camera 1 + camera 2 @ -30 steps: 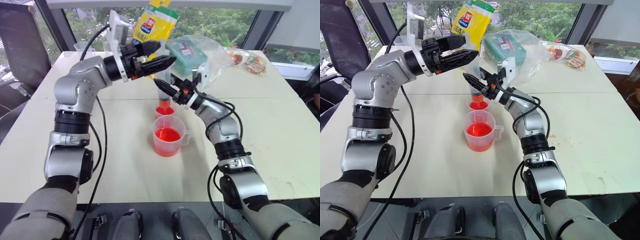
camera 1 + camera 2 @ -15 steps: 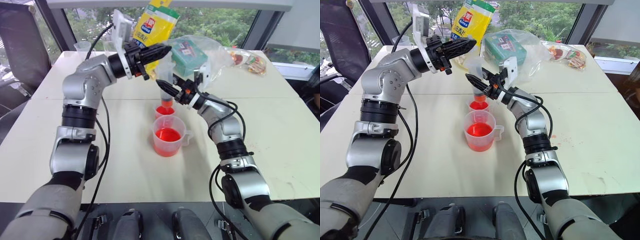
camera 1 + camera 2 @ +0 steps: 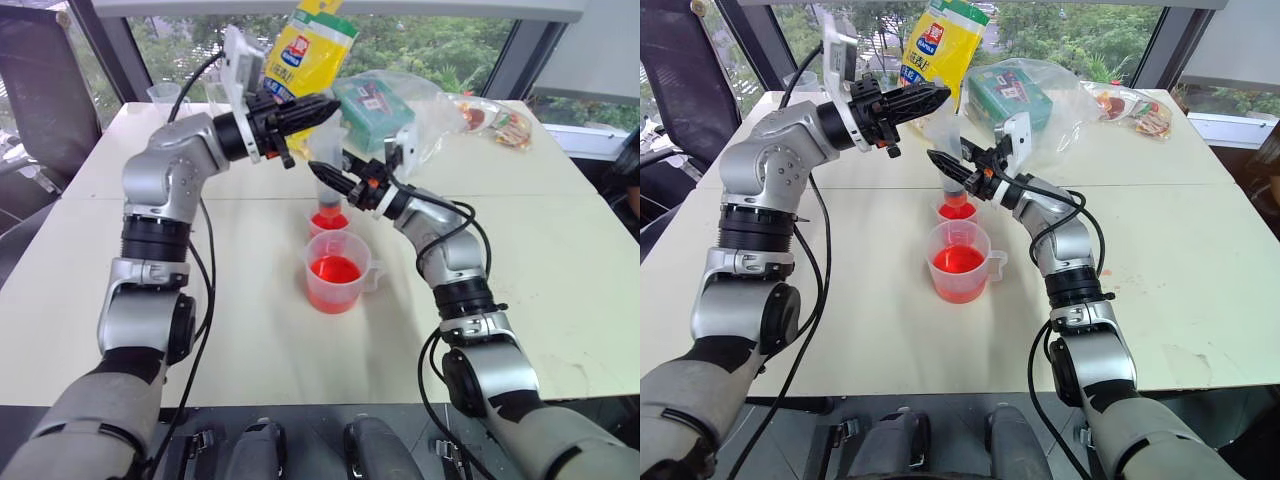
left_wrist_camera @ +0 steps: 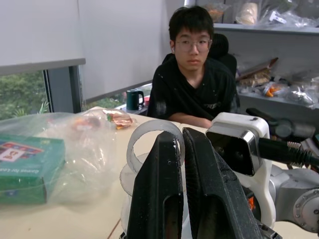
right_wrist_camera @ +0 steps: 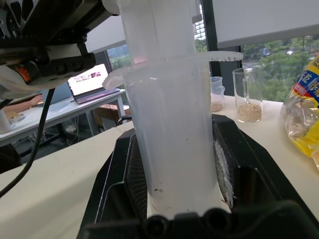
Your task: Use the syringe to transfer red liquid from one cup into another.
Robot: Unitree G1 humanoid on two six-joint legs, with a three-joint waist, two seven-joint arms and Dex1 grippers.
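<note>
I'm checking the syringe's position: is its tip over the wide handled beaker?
No: the syringe stands upright with its tip in the small handleless cup, behind the handled beaker.

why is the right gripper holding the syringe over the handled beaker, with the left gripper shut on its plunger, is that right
Not quite. The right gripper holds the syringe over the small cup without a handle, not the beaker, which stands nearer the robot. The left eye view shows this. The left gripper is shut on the plunger top, as you say.

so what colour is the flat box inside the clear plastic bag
Green box, best seen in the left wrist view.
</note>
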